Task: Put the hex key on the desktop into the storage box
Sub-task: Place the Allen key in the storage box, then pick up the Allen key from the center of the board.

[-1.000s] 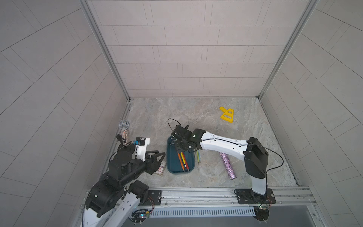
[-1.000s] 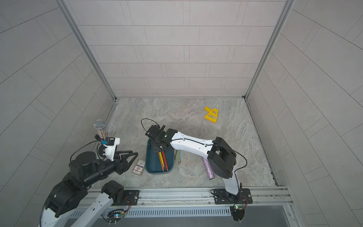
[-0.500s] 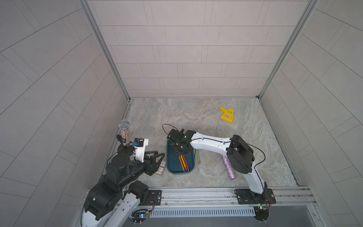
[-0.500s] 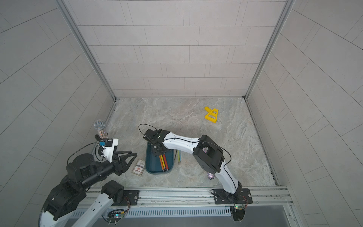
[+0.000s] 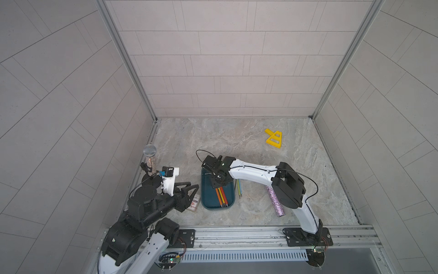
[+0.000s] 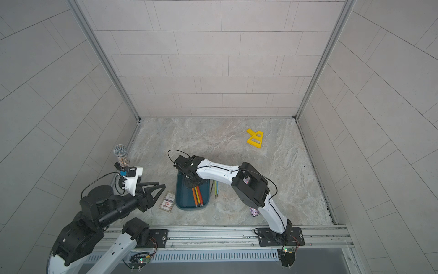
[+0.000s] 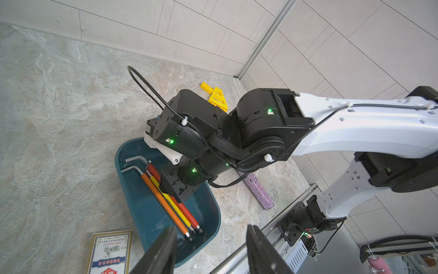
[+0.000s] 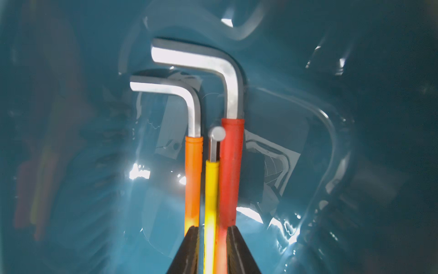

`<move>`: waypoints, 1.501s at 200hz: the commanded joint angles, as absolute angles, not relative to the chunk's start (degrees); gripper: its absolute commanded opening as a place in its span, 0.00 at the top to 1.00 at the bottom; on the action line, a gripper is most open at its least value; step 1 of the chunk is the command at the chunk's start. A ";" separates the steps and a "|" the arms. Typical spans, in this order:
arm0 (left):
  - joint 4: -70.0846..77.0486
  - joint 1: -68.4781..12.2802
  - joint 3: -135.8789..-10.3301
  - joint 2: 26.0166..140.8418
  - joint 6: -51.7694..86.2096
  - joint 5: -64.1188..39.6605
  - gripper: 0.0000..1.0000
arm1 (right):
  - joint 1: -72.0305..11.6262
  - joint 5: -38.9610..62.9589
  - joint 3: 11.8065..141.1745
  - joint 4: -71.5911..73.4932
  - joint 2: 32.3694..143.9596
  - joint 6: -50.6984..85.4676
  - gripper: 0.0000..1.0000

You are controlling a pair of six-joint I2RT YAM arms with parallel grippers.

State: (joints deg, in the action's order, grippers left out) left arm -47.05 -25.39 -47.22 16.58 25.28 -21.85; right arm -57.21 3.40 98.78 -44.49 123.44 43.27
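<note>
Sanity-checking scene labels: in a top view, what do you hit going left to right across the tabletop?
microphone → card → storage box → loose hex keys → glitter tube. Yellow triangular piece left out: it lines up with the tube.

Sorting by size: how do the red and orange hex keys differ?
The red-sleeved steel hex key is thicker than the orange-sleeved steel hex key. Red's bend reaches further than orange's. Both lie flat in the teal plastic storage box, short arms pointing alike.

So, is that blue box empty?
No, an orange key, a yellow key and a red key lie inside the box.
</note>
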 commanded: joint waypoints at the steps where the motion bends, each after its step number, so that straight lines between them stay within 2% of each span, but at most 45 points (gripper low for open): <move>1: -45.99 -25.20 -46.80 16.01 25.02 -22.28 0.46 | -57.13 1.81 99.79 -46.51 123.56 42.97 0.73; 53: -45.86 -24.96 -46.60 16.08 24.96 -22.40 0.46 | -57.00 -6.15 97.47 -46.49 114.59 42.70 0.73; 91: -45.66 -24.53 -46.65 15.82 24.87 -22.63 0.46 | -55.33 -12.78 90.54 -45.99 106.28 44.83 0.72; 130: -45.43 -24.01 -46.47 15.64 24.79 -23.32 0.46 | -51.31 -12.31 81.12 -43.90 100.80 47.11 0.72; 223: -45.09 -22.86 -46.39 15.84 24.61 -24.35 0.46 | -48.65 -2.98 76.09 -40.48 106.78 48.56 0.78; 300: -45.01 -22.24 -46.40 15.87 24.59 -24.70 0.46 | -48.35 -0.64 74.46 -38.44 109.91 49.48 0.81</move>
State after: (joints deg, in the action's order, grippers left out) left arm -46.76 -22.72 -46.76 16.10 25.08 -24.23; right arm -48.47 -0.93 75.24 -38.52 109.12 48.49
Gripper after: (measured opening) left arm 0.544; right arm 0.195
